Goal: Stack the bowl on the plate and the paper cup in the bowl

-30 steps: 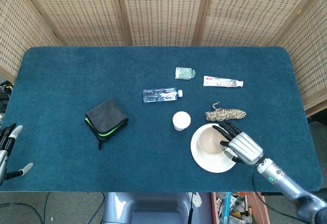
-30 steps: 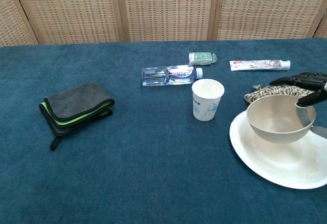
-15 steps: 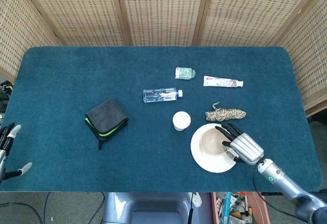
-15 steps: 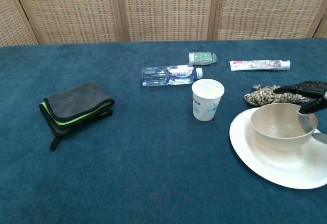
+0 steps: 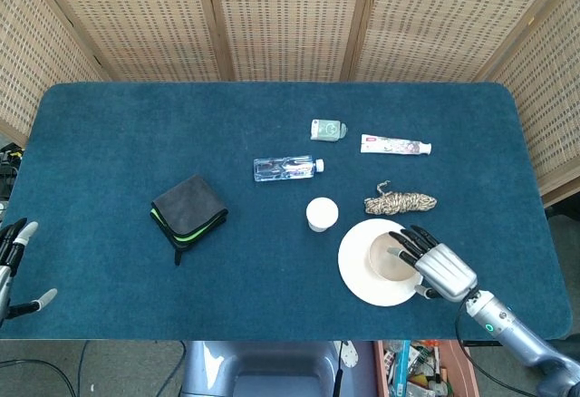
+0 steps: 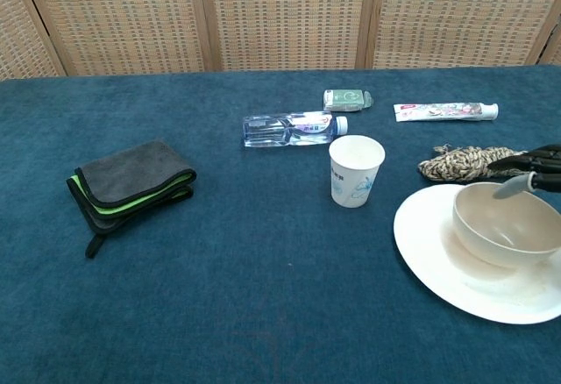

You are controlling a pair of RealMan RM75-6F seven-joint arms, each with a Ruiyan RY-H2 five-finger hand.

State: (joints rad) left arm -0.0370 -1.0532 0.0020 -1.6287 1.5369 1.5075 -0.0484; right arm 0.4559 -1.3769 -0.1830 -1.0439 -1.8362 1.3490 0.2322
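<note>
Table (image 5: 136,125), covered in dark blue felt, carries everything in view. Next in size is the white plate (image 5: 355,275) near the front right edge, and the beige bowl (image 5: 388,259) sits on it, toward its right side. The right hand (image 5: 433,266) is open over the bowl's rim, not gripping it. The left hand (image 5: 13,261) shows only at the left frame edge, off the table, fingers spread and holding nothing. A folded grey cloth (image 5: 188,208) with a green edge lies well apart on the left half. A clear water bottle (image 5: 288,168) lies on its side near the middle. The white paper cup (image 5: 322,213) stands upright just beside the plate's upper left, not in the bowl. A bundle of rope (image 5: 401,202) lies just behind the plate, a toothpaste tube (image 5: 395,146) further back, and a small green container (image 5: 328,129) beside it.
</note>
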